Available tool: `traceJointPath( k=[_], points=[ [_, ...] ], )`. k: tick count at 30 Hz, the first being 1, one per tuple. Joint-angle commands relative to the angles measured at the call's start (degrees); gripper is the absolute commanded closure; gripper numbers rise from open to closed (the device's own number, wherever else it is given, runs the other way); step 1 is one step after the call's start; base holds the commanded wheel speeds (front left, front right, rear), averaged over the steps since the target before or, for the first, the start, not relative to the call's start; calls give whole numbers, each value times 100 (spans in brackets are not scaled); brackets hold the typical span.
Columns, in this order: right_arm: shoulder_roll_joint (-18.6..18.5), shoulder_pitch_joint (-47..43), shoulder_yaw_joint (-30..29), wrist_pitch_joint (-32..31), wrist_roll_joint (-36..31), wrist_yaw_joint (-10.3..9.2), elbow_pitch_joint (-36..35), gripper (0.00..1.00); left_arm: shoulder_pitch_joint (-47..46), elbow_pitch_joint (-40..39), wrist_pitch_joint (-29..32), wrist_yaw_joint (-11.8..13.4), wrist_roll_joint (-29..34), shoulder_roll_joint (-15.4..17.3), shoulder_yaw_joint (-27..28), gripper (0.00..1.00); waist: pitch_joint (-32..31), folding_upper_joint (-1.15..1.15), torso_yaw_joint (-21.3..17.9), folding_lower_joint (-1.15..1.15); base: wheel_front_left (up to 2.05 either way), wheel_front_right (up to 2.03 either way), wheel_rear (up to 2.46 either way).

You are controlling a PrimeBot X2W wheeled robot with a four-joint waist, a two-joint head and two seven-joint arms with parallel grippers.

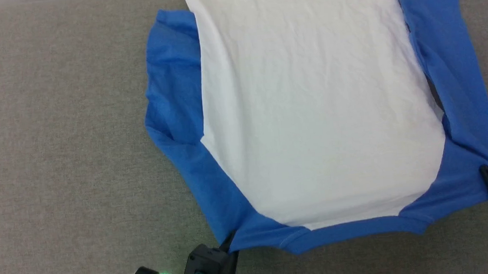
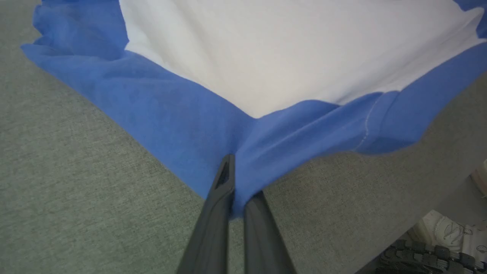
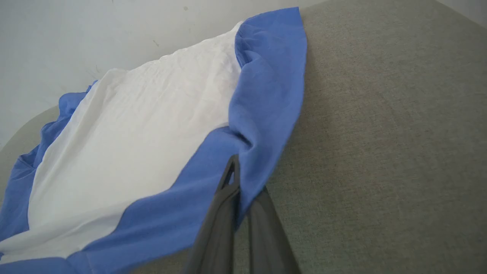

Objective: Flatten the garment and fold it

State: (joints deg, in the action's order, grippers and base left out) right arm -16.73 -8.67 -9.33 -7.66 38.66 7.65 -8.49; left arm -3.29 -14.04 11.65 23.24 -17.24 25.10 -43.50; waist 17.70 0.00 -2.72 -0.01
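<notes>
The garment lies spread on the grey cloth surface, white body in the middle, blue sleeves on both sides and blue shoulders along the near edge. My left gripper is shut on the blue near-left shoulder corner; in the left wrist view the blue fabric is pinched between the dark fingers. At the near right, my right gripper is shut on the blue corner; the right wrist view shows blue cloth caught between its fingers. The garment's far end runs past the top of the head view.
Grey woven surface extends wide to the left of the garment and along its near edge. A pale wall stands beyond the far end. A dark tracked part and a pale object sit beside the surface's edge in the left wrist view.
</notes>
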Motion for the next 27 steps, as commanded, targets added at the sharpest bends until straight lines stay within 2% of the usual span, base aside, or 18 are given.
traceJointPath(
  k=[1,6,14,18,27],
  points=[
    [30,-69,-108,-13,-57,-16,21,100,128,67,5,5,-62,60,31,100,-160,0,-45,1,0,0,0],
    [209,-322,-101,-162,-158,-16,83,100,352,254,-136,-35,-268,57,40,100,-302,0,-56,1,0,0,0],
    [287,-350,-25,-137,-346,-16,365,100,358,676,-494,-187,-399,-60,21,100,-373,0,-41,1,0,0,0],
    [325,-226,98,-117,-398,-16,609,100,165,1032,-604,-403,-440,-160,-52,100,-444,0,1,1,0,0,0],
    [413,151,324,-370,-778,-16,1605,100,-407,2088,-418,-1091,-595,-377,-353,100,-638,0,98,1,0,0,0]
  ],
)
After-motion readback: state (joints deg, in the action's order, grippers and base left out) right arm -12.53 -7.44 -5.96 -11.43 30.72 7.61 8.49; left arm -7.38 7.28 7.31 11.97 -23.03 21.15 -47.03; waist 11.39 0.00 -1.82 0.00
